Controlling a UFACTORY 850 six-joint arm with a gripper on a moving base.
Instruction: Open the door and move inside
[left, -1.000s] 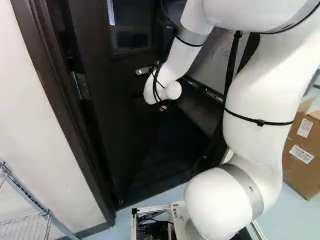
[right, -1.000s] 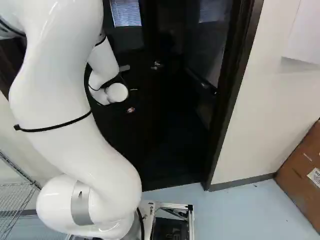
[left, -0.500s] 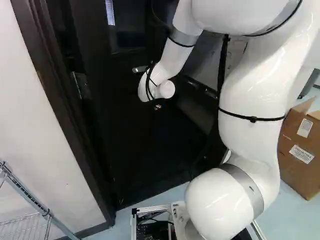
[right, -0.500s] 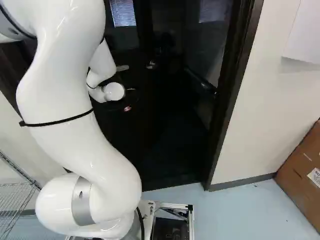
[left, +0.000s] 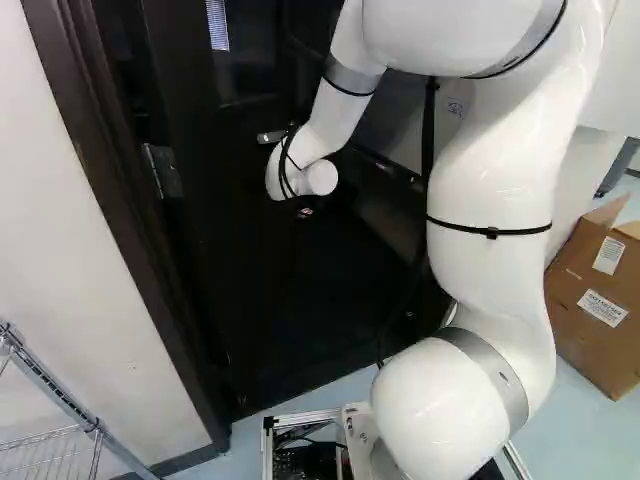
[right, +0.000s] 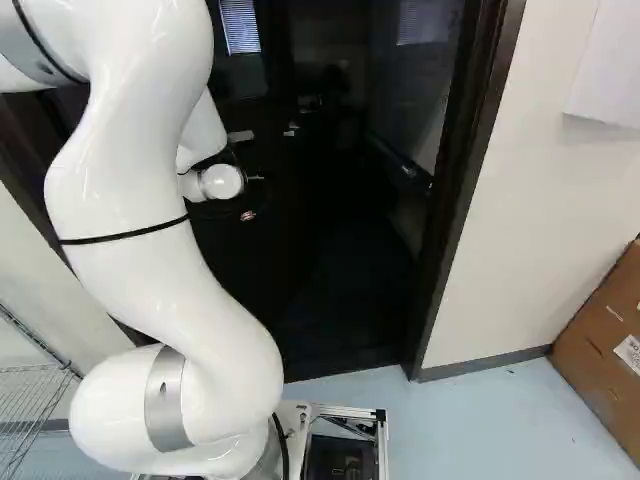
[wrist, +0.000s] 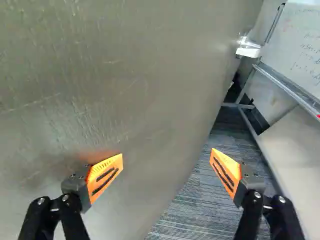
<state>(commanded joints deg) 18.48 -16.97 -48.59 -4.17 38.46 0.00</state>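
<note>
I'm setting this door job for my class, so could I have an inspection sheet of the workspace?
Surface: smooth floor before the doorway; lined carpet past the door's edge.
Job's things: door standing open, silver handle.
Clutter: cardboard box, at the right of the left base view; wire rack, at its left.
Gripper: jaws wide apart, nothing gripped.
Cables: black cable looped at the arm's far end.
Surroundings: pale wall, dark frame, whiteboard.
</note>
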